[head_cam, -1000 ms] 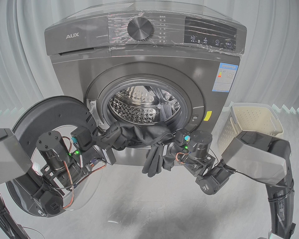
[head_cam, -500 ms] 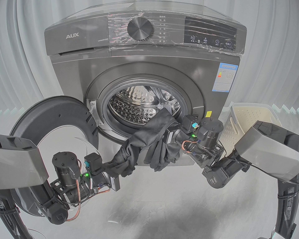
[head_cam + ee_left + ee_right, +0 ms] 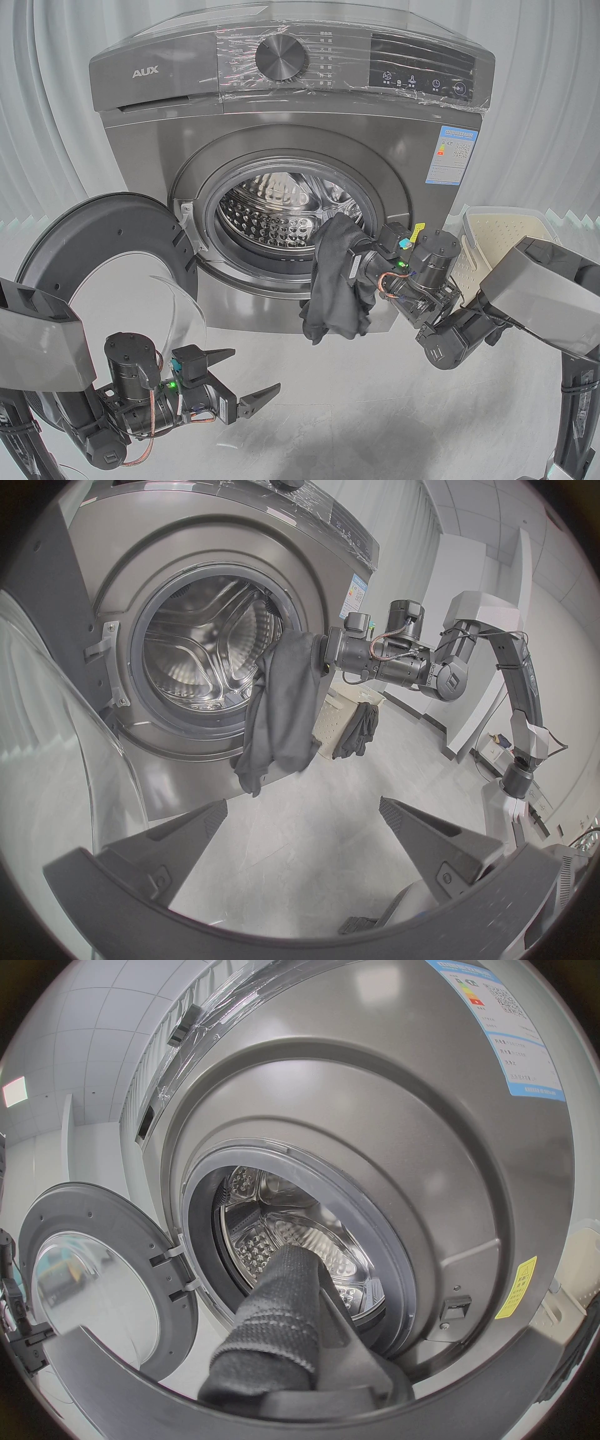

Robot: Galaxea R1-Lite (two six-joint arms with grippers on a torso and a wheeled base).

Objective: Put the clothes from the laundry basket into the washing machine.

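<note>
A dark grey garment (image 3: 334,284) hangs in front of the right rim of the washing machine's open drum (image 3: 281,209). My right gripper (image 3: 351,257) is shut on its upper end, just outside the opening. In the right wrist view the garment (image 3: 275,1329) drapes over the gripper's finger (image 3: 353,1350), with the drum (image 3: 281,1235) behind it. My left gripper (image 3: 256,372) hangs low above the floor, open and holding nothing, in front of the swung-out door (image 3: 100,237). The left wrist view shows its open fingers (image 3: 187,830) and, farther off, the garment (image 3: 284,705) hanging from the right gripper (image 3: 326,652).
The cream laundry basket (image 3: 500,234) stands right of the machine, behind my right arm. In the left wrist view another dark piece of clothing (image 3: 359,730) hangs over the basket's (image 3: 328,714) rim. The round door stands open on the left. Bare grey floor lies in front.
My left gripper let go of the garment, opened, and dropped down toward the floor. My right gripper moved up and right, and the garment now hangs from it alone.
</note>
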